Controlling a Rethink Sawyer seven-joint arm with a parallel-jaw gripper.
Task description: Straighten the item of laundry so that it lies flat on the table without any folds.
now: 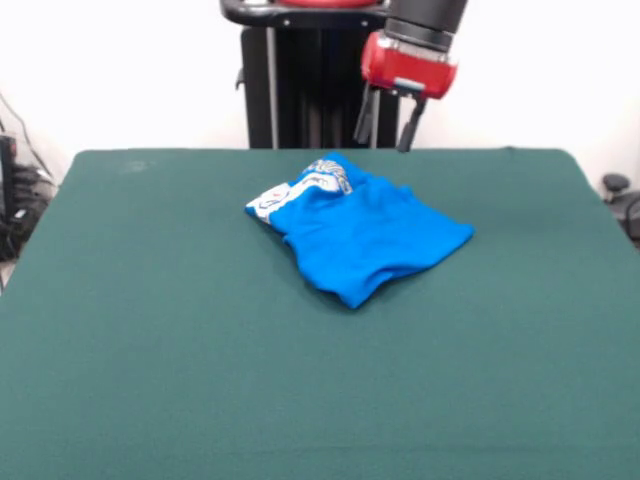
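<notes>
Large dark green felt-covered table (pixel 150 350): left part seen bare. Small bright blue T-shirt (pixel 360 230) found slightly right of centre, toward far side, lying crumpled. White-grey print exposed only at its left and top edge; rest folded over, ridges and doubled layers seen, lower corner tucked. Red and black gripper (pixel 385 125) held above shirt's far edge, apart from cloth, fingers spread, nothing grasped. Judged: flattening not achieved; unfolding and spreading of shirt left.

Plain white wall (pixel 120 70) — side clutter (pixel 20 200)
</notes>
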